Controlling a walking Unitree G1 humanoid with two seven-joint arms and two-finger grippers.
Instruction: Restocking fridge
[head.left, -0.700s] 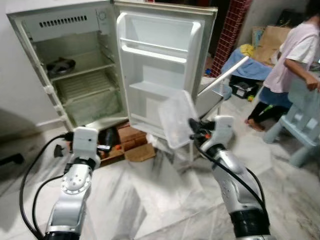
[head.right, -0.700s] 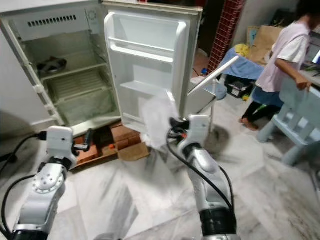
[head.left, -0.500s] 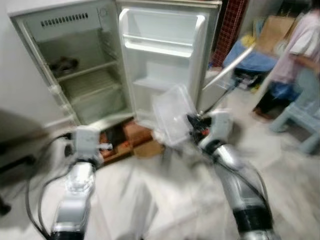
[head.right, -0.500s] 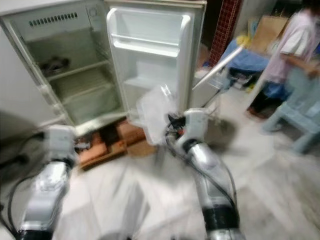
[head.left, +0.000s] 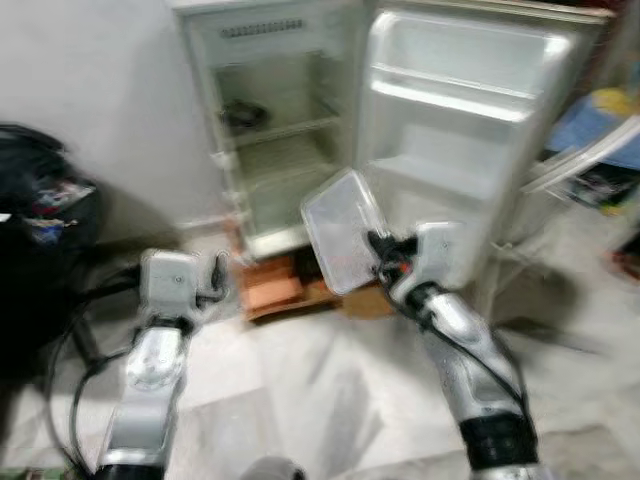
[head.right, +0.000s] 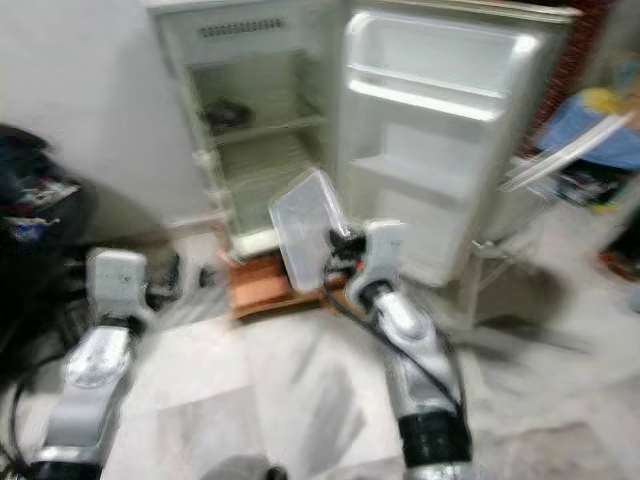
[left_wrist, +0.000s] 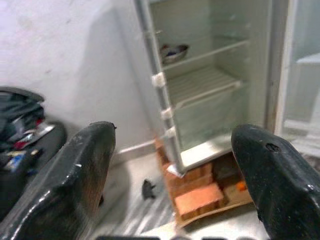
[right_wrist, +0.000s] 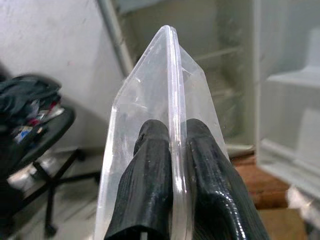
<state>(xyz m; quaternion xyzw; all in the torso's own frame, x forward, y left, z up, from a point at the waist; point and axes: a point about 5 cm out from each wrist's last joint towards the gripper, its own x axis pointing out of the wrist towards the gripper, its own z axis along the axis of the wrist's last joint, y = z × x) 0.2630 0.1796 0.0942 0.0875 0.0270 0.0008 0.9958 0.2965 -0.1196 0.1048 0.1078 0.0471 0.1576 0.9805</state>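
Observation:
The small white fridge stands open, its door swung to the right with bare shelves. A dark bowl rests on the upper wire shelf inside. My right gripper is shut on a clear plastic container, held tilted in front of the fridge's lower part. In the right wrist view its two fingers pinch the container's rim. My left gripper is open and holds nothing, low at the left, pointing at the fridge.
Bricks and cardboard lie on the floor under the fridge. A black office chair piled with things stands at the left by the wall. A folding rack and blue cloth sit right of the door. The floor is marble tile.
The camera has swung left, so the fridge sits further right and the chair has come into view. The person at the right has mostly left the picture. The right gripper still holds the container.

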